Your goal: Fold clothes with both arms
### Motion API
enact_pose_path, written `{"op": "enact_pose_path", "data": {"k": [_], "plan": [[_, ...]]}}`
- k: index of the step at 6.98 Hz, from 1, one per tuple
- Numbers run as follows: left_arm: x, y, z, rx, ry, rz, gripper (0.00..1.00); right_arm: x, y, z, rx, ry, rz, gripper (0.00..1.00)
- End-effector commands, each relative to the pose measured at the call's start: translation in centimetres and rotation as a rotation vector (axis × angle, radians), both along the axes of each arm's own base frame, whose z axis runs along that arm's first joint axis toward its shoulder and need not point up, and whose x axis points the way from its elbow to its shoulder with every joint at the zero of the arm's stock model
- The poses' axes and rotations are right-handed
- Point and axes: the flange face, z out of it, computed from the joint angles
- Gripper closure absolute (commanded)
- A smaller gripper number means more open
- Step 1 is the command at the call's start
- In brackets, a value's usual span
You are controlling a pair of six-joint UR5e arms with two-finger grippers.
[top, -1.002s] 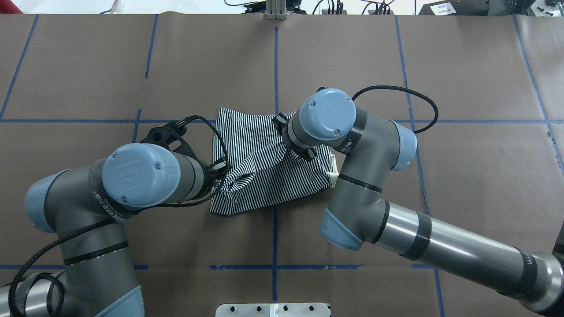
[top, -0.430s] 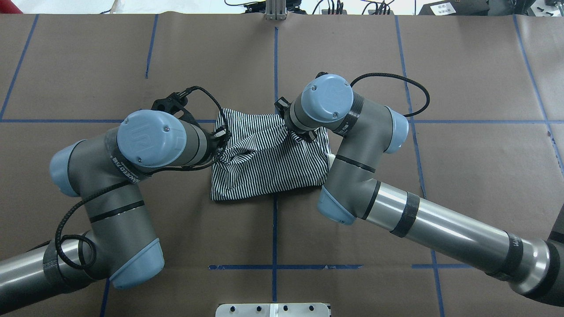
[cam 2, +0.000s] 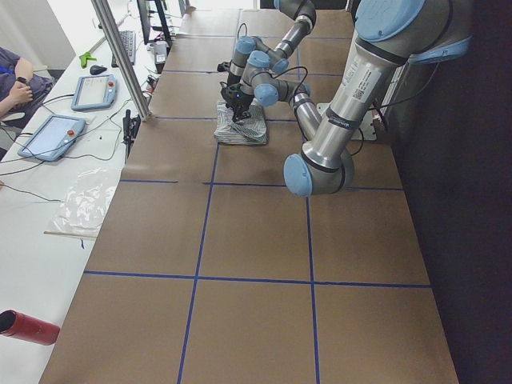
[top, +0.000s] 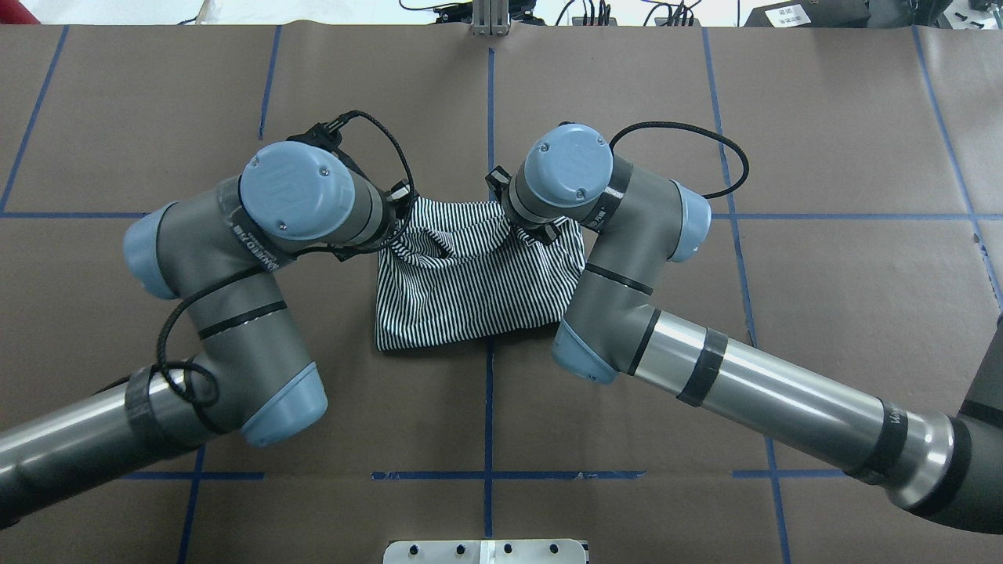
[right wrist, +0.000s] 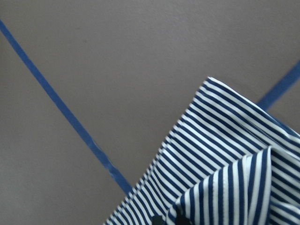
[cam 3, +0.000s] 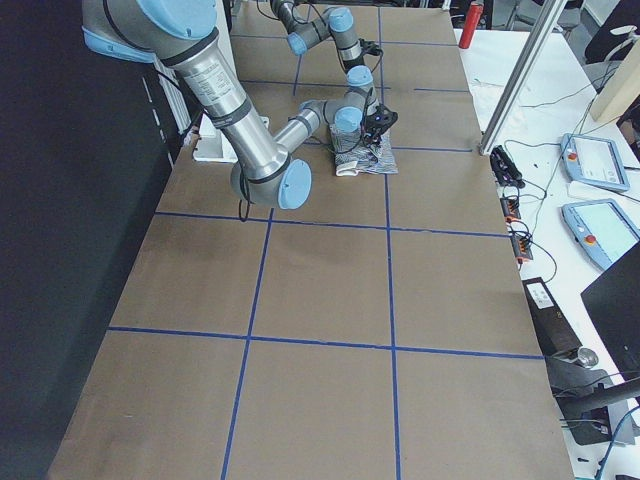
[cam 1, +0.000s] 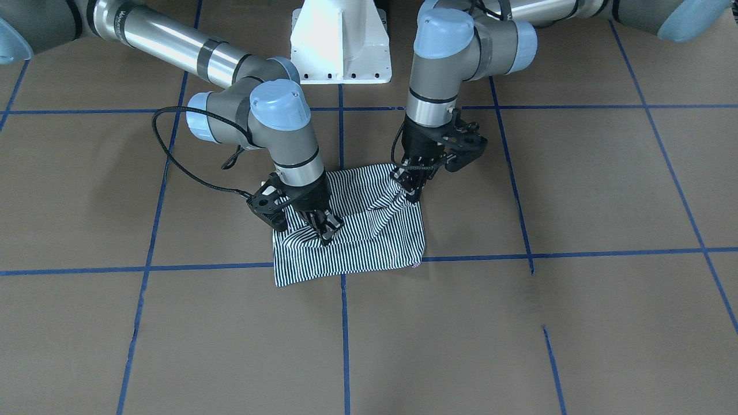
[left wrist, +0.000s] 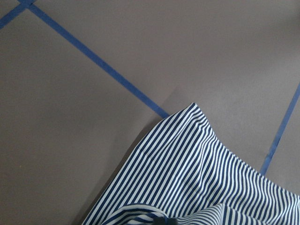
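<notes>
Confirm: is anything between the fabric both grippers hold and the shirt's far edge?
Nothing visible does. The left gripper and right gripper are shut on the shirt; only striped fabric, then the table, lies beyond them.

Both clamped: left hand (cam 1: 412,188); right hand (cam 1: 324,230)

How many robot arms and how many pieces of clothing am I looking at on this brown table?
Robot arms: 2, the left arm and the right arm
Clothing: 1, a striped shirt
Total: 3
</notes>
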Motion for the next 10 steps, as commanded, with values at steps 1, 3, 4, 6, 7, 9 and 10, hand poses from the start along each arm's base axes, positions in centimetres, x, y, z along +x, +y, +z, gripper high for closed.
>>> {"op": "enact_pose_path", "data": {"k": [1, 3, 4, 6, 7, 9, 10], "plan": [[-3.9, -12.1, 2.9, 0.066, -0.088, -0.070, 0.00, 2.9, -8.5, -0.5, 0.075, 0.063, 0.036, 0.00], [-7.2, -14.8, 4.3, 0.096, -0.142, -0.049, 0.00, 4.3, -10.4, 1.1, 0.115, 0.121, -0.002, 0.00], [-7.6, -14.6, 3.9, 0.068, -0.096, 0.025, 0.00, 4.3, -9.8, -0.2, 0.171, 0.132, -0.081, 0.00], [-10.6, -14.2, 3.6, 0.108, -0.117, 0.121, 0.00, 3.0, -5.4, -4.4, 0.222, 0.279, -0.307, 0.00], [-11.7, -13.8, 4.3, 0.123, -0.130, 0.133, 0.00, -0.5, -1.9, -6.7, 0.282, 0.386, -0.468, 0.00], [-11.8, -13.7, 4.8, 0.118, -0.133, 0.136, 0.00, -6.5, 3.7, -7.6, 0.479, 0.522, -0.624, 0.00], [-11.9, -13.7, 4.8, 0.118, -0.133, 0.134, 0.00, -7.6, 3.2, -7.4, 0.481, 0.548, -0.641, 0.00]]}}
